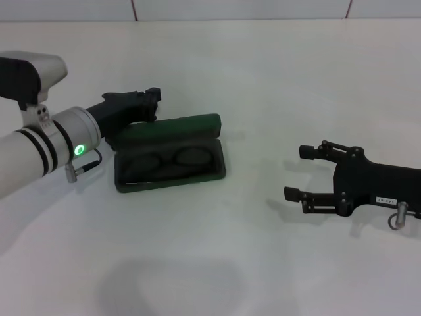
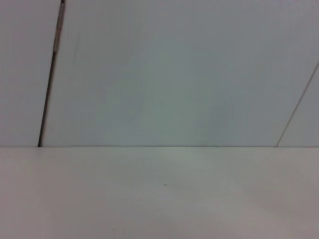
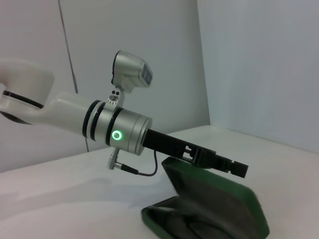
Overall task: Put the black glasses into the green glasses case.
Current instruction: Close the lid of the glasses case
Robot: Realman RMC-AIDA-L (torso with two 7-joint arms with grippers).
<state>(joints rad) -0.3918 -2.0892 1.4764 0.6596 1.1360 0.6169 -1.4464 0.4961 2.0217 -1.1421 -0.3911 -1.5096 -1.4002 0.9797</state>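
The black glasses [image 1: 168, 161] are seen lying inside the open green glasses case [image 1: 172, 176]. The left gripper [image 1: 148, 104] is held behind the raised lid, probably for closing; its fingers are shut. The right gripper [image 1: 297, 172] is parked spread apart.

The left arm [image 1: 39, 155] is a fat round tube, white and silver, with three black rings around it. A small green light ring [image 1: 79, 150] glows on its silver end. A thin dark cable [image 1: 89, 164] with a metal plug loops out beside the light. A grey box with a black face [image 1: 26, 74] sits on top, above a small plate with screws. The left gripper [image 1: 146, 104] is black. The right gripper [image 1: 302, 172] is flat and black, with two thin black fingers [image 1: 314, 151], a small white label [image 1: 385, 199] and a silver plug [image 1: 396, 217].
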